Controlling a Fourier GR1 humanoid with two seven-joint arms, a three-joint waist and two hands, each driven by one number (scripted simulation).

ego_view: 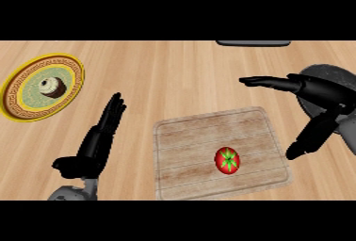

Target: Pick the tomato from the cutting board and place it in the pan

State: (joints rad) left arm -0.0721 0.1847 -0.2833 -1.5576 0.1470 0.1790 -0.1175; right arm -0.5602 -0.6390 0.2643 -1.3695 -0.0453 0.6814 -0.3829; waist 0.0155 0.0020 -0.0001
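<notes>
A tomato sat on the board while two hands waited.

The red tomato (227, 160) lay on the lower right part of the cutting board (188, 155). The right hand (316, 94) was open at the right of the frame, above the grey pan (327, 71). The left hand (101, 134) was open at the lower left. A yellow plate (17, 101) with a cupcake (50, 87) sat at the upper left.
</notes>
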